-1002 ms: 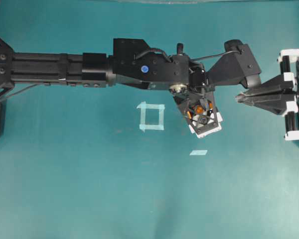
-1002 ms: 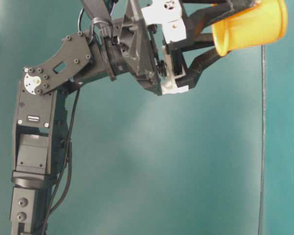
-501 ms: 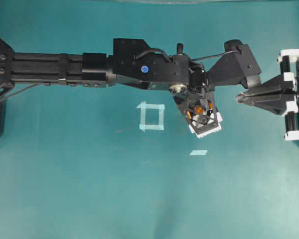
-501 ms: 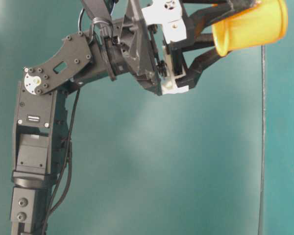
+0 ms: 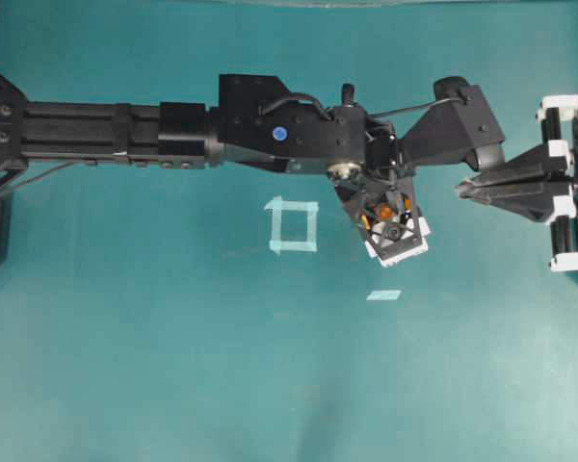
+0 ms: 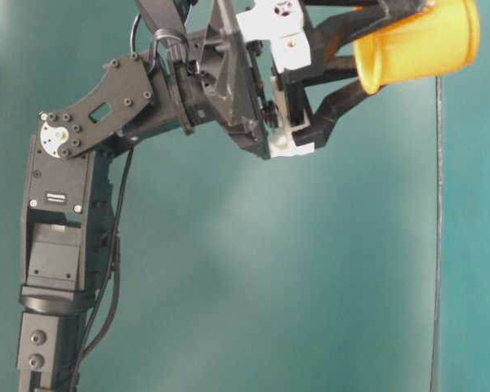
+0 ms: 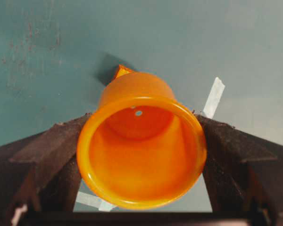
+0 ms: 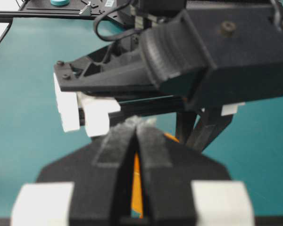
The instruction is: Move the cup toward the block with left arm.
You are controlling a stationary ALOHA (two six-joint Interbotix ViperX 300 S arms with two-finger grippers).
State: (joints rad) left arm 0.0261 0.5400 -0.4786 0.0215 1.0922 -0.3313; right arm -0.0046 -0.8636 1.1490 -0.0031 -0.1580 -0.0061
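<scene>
Cup first: it sits pinched between the 2 black fingers of the left gripper, rim turned toward the wrist camera so you look straight down into its orange inside. From the table-level view the cup is held up off the teal table, tilted on its side, with the fingers pressing against its wall on both sides. From overhead only slivers of orange show through the gripper frame.

Beyond the cup's closed end, in the left wrist view, a small orange corner peeks out beside a dark shadow; that looks like the block, though most of it is hidden behind the cup.

The left arm stretches across from the left edge of the overhead view. A pale tape square lies on the table just left of the gripper, and a short tape strip lies just below it.

The right gripper is at the right edge, its fingers pressed together with nothing between them.
</scene>
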